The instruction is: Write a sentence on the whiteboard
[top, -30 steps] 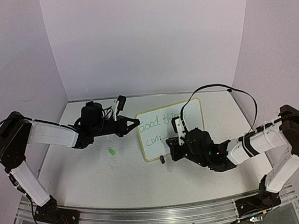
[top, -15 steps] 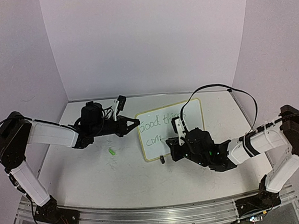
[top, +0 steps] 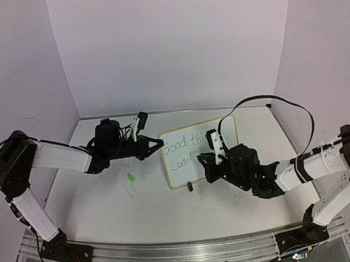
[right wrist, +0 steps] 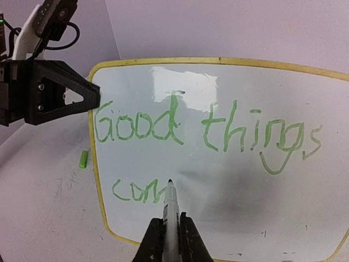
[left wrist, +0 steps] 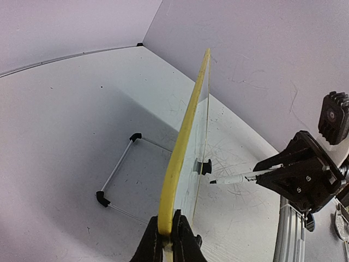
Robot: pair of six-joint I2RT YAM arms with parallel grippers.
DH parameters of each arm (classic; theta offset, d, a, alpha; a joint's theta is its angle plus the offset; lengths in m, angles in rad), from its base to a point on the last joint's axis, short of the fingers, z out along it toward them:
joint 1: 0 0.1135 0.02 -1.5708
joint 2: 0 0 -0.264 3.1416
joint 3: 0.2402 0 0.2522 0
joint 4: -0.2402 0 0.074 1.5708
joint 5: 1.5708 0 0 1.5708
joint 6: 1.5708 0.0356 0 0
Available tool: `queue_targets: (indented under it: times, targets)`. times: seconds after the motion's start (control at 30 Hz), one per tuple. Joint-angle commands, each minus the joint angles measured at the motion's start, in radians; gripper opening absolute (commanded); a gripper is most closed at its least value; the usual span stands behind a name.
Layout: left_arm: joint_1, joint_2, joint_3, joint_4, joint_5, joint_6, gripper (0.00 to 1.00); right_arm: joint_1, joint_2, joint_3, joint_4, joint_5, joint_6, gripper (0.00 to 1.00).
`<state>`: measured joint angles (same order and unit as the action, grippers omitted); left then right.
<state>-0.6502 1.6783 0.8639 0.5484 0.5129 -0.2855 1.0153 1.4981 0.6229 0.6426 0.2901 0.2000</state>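
Right claw (right wrist: 170,222), clamping marker (right wrist: 170,203), shifted upward, tip seemingly touching whiteboard (right wrist: 245,204); left claw (left wrist: 168,219) pinches its rim.

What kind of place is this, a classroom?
Probably a robot lab bench, not a classroom: left arm and right arm bolted to a metal rail, plain walls around a scratched table, a small whiteboard.

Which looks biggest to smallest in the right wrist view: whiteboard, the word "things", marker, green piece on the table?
1. whiteboard
2. word "things"
3. marker, though it sits nearest the lens, so its rank against the word is unsure
4. green piece, clearly smallest
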Motion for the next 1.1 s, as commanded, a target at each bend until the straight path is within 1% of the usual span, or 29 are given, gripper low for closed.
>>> queue_targets:
  times: [0.0,0.3,0.6,0.73,0.93,1.07]
  targets:
    - [0.004,-0.029,0.024,-0.028,-0.059,0.068,0.00,-0.005,0.032,0.046,0.045,0.015,-0.014,0.00]
    - [0.003,-0.030,0.024,-0.028,-0.059,0.069,0.00,-0.005,0.060,0.054,0.057,0.015,-0.014,0.00]
    - [0.004,-0.035,0.025,-0.028,-0.059,0.069,0.00,-0.005,0.100,0.076,0.012,0.076,0.012,0.00]
    - [0.004,-0.036,0.023,-0.028,-0.059,0.069,0.00,-0.005,0.085,0.075,-0.004,0.085,0.010,0.00]
    - [0.004,-0.039,0.023,-0.030,-0.062,0.071,0.00,-0.005,0.005,0.013,0.028,0.021,0.012,0.00]
    - [0.004,-0.035,0.027,-0.031,-0.061,0.070,0.00,-0.005,0.012,-0.002,0.028,0.011,0.021,0.00]
